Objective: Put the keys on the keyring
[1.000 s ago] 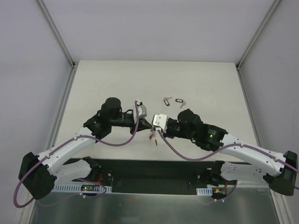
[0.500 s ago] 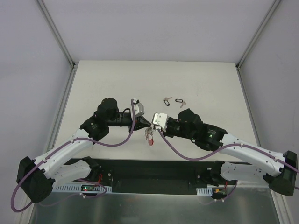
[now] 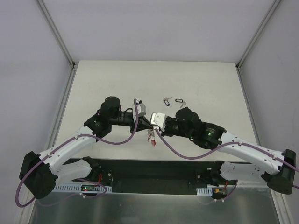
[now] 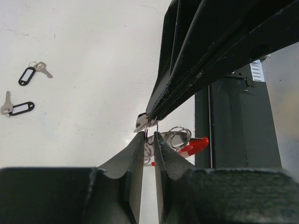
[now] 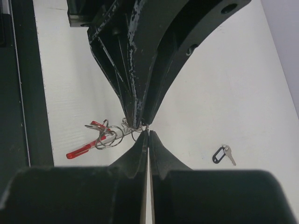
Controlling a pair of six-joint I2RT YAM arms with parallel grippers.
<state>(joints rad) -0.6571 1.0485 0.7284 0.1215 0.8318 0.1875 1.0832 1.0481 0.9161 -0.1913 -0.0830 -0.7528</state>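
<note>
**Fig.** Both pincers meet tip to tip over the bench (image 4: 93, 56).

**L pincer** (image 4: 148, 136): fingers almost pressed together, narrow slit only, slightly open around a wire loop of the keyring (image 4: 177, 136). The rest of the keyring hangs just beyond and beside its tips.

**R pincer** (image 5: 147, 133): fingers pressed together, tips against the same wire bunch. Cannot tell whether any wire lies between them.

**Other items:** red piece (image 4: 195, 145) dangles from the loops, beside the L tips. Black-tagged key A (image 4: 27, 74) and black-tagged key B (image 4: 18, 108) lie flat on the bench, well apart from both pincers.

**Handling (judged):** keyring is light, thin, stiff, springy wire w/ a smooth surface, so apt to slip or swivel in a nip. Best held on the wire itself near the split, not by the red piece. Keys are tiny & flat; the tag offers more grip than the blade.

**Unclear:** small silver bit (image 4: 140, 123) at the meeting tips, poss. a key, too small to tell. Loop count & the split are unresolved. In the top view both wrists hide the contact.
</note>
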